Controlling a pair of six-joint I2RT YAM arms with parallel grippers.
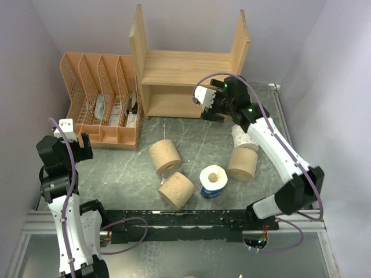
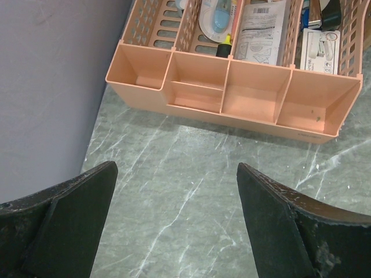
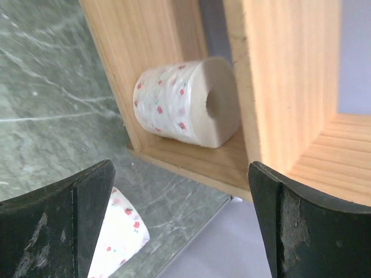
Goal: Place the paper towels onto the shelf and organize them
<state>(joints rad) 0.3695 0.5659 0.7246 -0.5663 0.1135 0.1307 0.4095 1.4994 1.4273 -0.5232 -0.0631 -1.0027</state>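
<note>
Grey marbled tabletop (image 1: 191,130) lies beneath both arms. Right gripper (image 3: 179,174), jaws spread and empty, hangs just before the shelf (image 1: 174,61), where one floral roll (image 3: 185,104) lies in the lower tier. Second floral roll (image 1: 242,138), three tan rolls (image 1: 165,155) and blue-wrapped roll (image 1: 213,180) lie before the shelf. Left gripper (image 2: 174,197), also spread, hovers left of the shelf.

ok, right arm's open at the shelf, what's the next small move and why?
Probably back the right gripper straight away from the shelf. Its jaws are open and empty, and a flowered white roll already lies on the lower tier, clear of the gripper. The second flowered roll, on the table under that arm, looks nearest to fetch next.
</note>
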